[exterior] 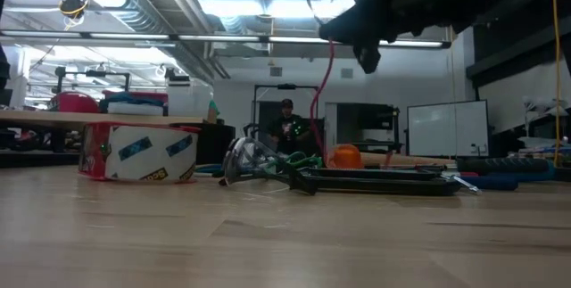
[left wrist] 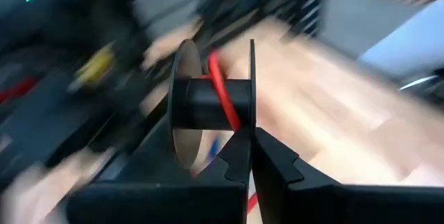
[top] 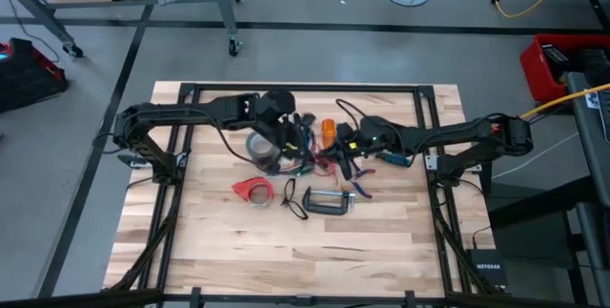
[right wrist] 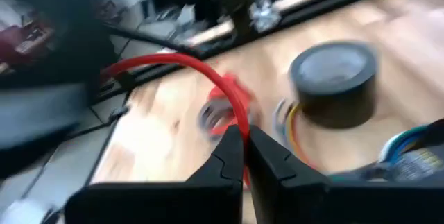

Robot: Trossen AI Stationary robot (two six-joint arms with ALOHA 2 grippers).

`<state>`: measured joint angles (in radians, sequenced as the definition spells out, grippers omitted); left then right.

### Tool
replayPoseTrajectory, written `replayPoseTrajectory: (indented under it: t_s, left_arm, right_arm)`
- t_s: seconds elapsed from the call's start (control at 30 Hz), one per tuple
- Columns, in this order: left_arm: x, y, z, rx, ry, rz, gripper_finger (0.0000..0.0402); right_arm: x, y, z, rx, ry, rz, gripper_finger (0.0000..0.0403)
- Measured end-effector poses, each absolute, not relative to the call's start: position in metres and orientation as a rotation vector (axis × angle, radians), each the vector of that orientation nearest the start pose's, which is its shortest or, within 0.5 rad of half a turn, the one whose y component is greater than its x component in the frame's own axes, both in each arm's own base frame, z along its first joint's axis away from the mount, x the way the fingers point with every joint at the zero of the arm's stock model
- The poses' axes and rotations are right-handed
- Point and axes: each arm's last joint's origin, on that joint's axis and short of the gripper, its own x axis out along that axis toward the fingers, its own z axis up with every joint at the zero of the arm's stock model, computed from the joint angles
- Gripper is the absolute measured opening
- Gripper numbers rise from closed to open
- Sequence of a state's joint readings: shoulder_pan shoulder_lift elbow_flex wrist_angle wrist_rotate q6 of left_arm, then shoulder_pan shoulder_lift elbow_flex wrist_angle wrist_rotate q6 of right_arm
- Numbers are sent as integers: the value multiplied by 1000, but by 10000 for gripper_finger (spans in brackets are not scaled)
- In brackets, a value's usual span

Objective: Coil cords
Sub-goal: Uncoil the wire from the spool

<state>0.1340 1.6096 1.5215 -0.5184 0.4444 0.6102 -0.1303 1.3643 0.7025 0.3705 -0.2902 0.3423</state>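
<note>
The cords [top: 307, 148] lie as a tangled bunch of coloured wires at the table's middle, between my two grippers. One red cord [right wrist: 208, 71] is raised off the bunch. In the low view the red cord [exterior: 314, 101] hangs down to the pile. My left gripper [left wrist: 250, 158] is shut at a black spool [left wrist: 208, 102], and the red cord crosses the spool's core. In the high view my left gripper [top: 289, 122] is on the bunch's left side. My right gripper [right wrist: 244, 141] is shut on the red cord, and in the high view it [top: 345, 144] is on the bunch's right side. My left gripper is shut where the red cord [left wrist: 232, 113] leaves the spool's core and runs down between the fingertips. One spool flange [left wrist: 251, 78] stands right at the fingertips; whether they also grip it I cannot tell. The spool is held off the table. My right gripper pinches a single strand of the red cord [right wrist: 241, 116] between its two fingertips. Beyond the fingers the cord rises and arcs away over the table, clear of the wood.
A grey roll of tape [top: 259, 148] lies left of the bunch, with a red tape dispenser [top: 253, 191] nearer the front. A black clamp [top: 327, 200] lies in front of the cords and an orange object [top: 328, 129] behind them. Bare wood [top: 286, 251] fills the near half.
</note>
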Motion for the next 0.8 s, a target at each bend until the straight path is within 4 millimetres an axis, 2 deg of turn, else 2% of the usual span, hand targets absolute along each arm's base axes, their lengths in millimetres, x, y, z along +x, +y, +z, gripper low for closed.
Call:
replayPoseTrajectory:
  t_s: [0.2,0.43,0.6,0.8]
  left_arm:
    - [322,57,355,419,725,-253,0]
    - [276,67,358,296,960,-233,0]
    - [264,60,352,103,1047,-375,0]
    - [266,42,348,-80,927,-686,0]
  right_arm:
    - [285,-27,230,420,344,179,6]
    - [285,-27,230,408,335,181,6]
    - [288,-30,239,355,232,115,6]
    - [289,-35,250,290,94,-44,6]
